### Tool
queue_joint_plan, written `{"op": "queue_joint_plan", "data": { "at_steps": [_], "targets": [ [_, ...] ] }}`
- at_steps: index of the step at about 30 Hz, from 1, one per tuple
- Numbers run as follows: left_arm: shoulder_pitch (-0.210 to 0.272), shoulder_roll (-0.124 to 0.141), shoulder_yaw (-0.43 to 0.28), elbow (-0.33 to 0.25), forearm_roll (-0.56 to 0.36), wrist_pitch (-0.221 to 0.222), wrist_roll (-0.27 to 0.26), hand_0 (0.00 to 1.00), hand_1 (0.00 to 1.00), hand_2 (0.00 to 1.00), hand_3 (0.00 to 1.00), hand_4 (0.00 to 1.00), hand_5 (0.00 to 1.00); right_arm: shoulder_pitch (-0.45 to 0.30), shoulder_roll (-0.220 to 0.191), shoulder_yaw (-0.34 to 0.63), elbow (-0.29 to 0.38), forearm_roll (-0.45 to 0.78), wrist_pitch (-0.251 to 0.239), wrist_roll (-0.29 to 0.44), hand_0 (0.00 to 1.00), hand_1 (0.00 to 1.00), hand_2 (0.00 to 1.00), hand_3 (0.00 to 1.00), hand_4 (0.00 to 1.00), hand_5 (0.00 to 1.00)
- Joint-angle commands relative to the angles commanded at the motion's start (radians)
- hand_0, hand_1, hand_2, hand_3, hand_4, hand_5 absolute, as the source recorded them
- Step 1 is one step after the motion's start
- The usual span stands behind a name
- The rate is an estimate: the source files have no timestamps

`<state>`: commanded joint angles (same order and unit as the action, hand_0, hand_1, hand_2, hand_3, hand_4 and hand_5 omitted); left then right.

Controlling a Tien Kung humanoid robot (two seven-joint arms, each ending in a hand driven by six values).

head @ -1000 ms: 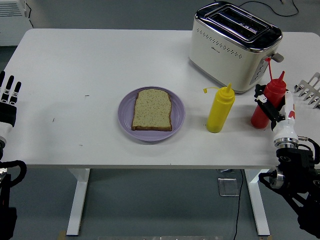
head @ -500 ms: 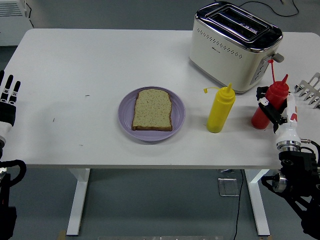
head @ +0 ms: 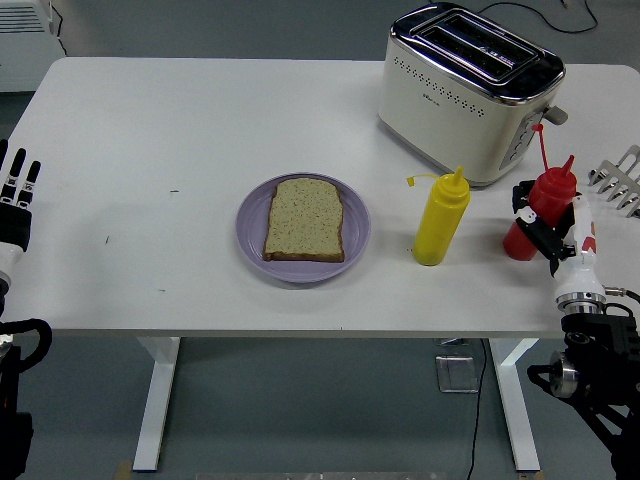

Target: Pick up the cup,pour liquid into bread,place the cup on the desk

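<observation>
None of the three steps looks done: right hand [head: 548, 232] fingers curl around the red bottle [head: 534, 213], standing well apart from the dry bread [head: 304, 220].

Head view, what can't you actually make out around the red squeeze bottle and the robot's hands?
- Red squeeze bottle: the right hand covers its near lower side, so contact can't be confirmed.
- Left hand: cut off by the picture's left edge; only part shows.
- Metal rack: cut off by the right edge.
- Toaster: its small front marking is too small to read.
</observation>
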<state>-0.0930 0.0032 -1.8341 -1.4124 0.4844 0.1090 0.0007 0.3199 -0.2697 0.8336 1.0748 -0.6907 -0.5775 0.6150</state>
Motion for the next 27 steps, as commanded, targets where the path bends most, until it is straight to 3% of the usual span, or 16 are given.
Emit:
{"op": "queue_joint_plan", "data": {
  "at_steps": [2, 3, 8, 9, 14, 15, 20, 21, 26, 27],
  "targets": [
    [0.000, 0.000, 0.000, 0.000, 0.000, 0.000, 0.000, 0.785, 0.735, 0.734, 0.689, 0.514, 0.998, -0.004, -0.001, 0.002, 0.003, -0.004, -0.002, -0.004, 0.558, 0.527, 0.546, 0.559, 0.717, 0.292],
    [0.000, 0.000, 0.001, 0.000, 0.000, 0.000, 0.000, 0.784, 0.735, 0.733, 0.688, 0.515, 0.998, -0.005, -0.001, 0.002, 0.003, -0.006, -0.002, -0.005, 0.639, 0.610, 0.638, 0.768, 0.736, 0.285],
    [0.002, 0.000, 0.002, 0.000, 0.000, -0.001, 0.000, 0.784, 0.735, 0.733, 0.688, 0.515, 0.998, -0.020, -0.006, 0.011, 0.014, -0.018, 0.000, -0.018, 0.639, 0.610, 0.638, 0.768, 0.736, 0.285],
    [0.002, 0.000, 0.003, 0.000, 0.000, -0.001, 0.000, 0.785, 0.736, 0.734, 0.689, 0.515, 0.998, -0.023, -0.007, 0.013, 0.015, -0.018, 0.002, -0.022, 0.760, 0.707, 0.775, 0.916, 0.767, 0.281],
    [0.003, 0.001, 0.005, 0.000, 0.000, -0.001, 0.000, 0.785, 0.736, 0.734, 0.689, 0.515, 0.998, -0.039, -0.011, 0.022, 0.024, -0.024, 0.011, -0.031, 0.760, 0.707, 0.775, 0.916, 0.767, 0.281],
    [0.004, 0.001, 0.005, 0.000, 0.001, -0.001, 0.000, 0.785, 0.736, 0.734, 0.689, 0.514, 0.998, -0.045, -0.012, 0.024, 0.028, -0.029, 0.013, -0.034, 0.808, 0.763, 0.855, 0.974, 0.774, 0.285],
    [0.006, 0.001, 0.008, 0.000, 0.001, -0.001, 0.000, 0.785, 0.736, 0.734, 0.689, 0.514, 0.998, -0.075, -0.023, 0.041, 0.053, -0.043, 0.021, -0.040, 0.808, 0.763, 0.855, 0.974, 0.774, 0.285],
    [0.006, 0.001, 0.009, 0.000, 0.001, -0.001, 0.000, 0.785, 0.736, 0.734, 0.689, 0.514, 0.998, -0.084, -0.026, 0.047, 0.063, -0.047, 0.025, -0.041, 0.865, 0.816, 0.933, 0.998, 0.785, 0.280],
    [0.007, 0.002, 0.010, 0.000, 0.000, -0.001, 0.000, 0.785, 0.736, 0.734, 0.689, 0.514, 0.998, -0.128, -0.041, 0.086, 0.106, -0.079, 0.031, -0.049, 0.865, 0.816, 0.933, 0.998, 0.785, 0.280],
    [0.007, 0.002, 0.010, 0.000, 0.000, 0.000, 0.000, 0.785, 0.736, 0.734, 0.689, 0.515, 0.998, -0.133, -0.042, 0.091, 0.111, -0.081, 0.032, -0.050, 0.905, 0.856, 0.976, 0.998, 0.789, 0.279]
  ]
}}
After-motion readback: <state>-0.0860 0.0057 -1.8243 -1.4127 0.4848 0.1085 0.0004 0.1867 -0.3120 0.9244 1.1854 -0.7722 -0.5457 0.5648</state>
